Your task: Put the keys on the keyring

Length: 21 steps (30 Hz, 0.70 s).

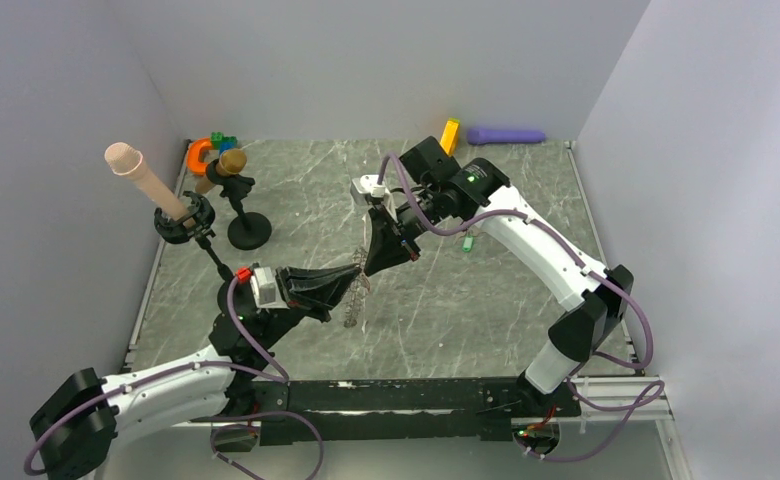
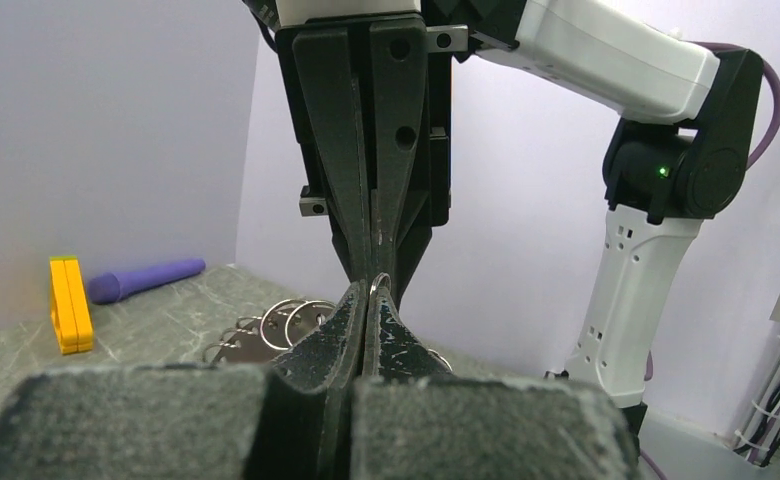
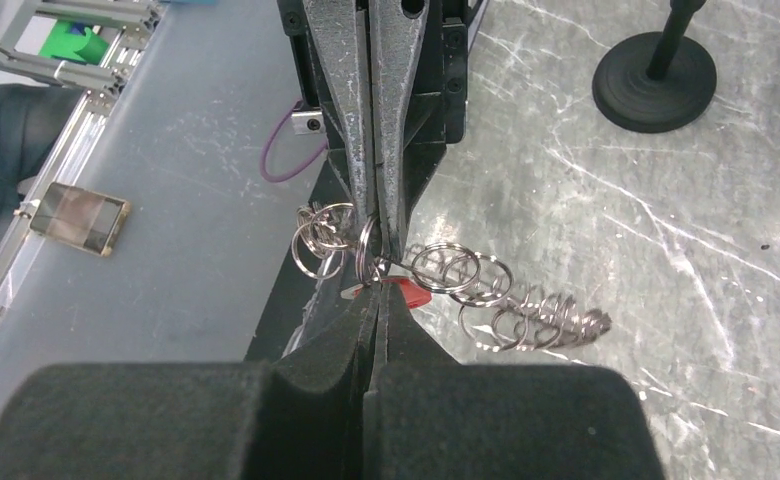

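Currently your left end effector (image 1: pixel 354 272) is pinched shut on the keyring (image 3: pixel 511 315) above the counter (image 1: pixel 446 320), and your right end effector (image 3: pixel 378 305), tip to tip with it, clamps the red key (image 3: pixel 409 292). The green key (image 1: pixel 468 244) lies loose at three o'clock; threading looks barely begun.

Top external looks down from above and behind over the whole table (image 1: pixel 486 320); both wrist cameras face each other closely, sharing the keyring (image 3: pixel 486 290)

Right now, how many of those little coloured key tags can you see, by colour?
Red key tag: 1, pinched by the right gripper
Green key tag: 1, loose on the table
Total: 2 that I can make out
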{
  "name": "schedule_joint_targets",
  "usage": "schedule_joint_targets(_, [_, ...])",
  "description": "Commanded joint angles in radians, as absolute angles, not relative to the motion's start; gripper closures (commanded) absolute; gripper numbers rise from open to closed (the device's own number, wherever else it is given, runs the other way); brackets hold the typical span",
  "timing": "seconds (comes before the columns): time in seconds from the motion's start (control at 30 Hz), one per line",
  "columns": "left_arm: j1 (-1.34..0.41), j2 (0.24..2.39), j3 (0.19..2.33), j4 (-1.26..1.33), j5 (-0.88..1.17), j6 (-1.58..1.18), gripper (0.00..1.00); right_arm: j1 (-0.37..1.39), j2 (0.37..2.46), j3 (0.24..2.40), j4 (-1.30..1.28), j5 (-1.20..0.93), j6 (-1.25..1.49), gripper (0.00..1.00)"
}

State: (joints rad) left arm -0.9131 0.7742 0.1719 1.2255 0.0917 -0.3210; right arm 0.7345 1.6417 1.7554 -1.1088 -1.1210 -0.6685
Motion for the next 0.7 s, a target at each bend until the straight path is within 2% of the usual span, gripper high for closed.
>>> schedule_joint_targets(0.0, [-0.908,0.79,0.184,1.452,0.053,-0.357,1.0,0.749,1.606,1.762,-1.104,-1.144,-0.659,1.0])
schedule_joint_targets(0.33, [-0.889,0.671,0.178,1.283,0.115,-0.348,1.0,0.715,1.598,1.806,-1.144,-1.145,-0.673,1.0])
schedule_joint_targets(0.67, [-0.843,0.521,0.318,0.727,0.281,-0.234,1.0,0.71,1.602,1.808,-1.148,-1.228,-0.633,1.0])
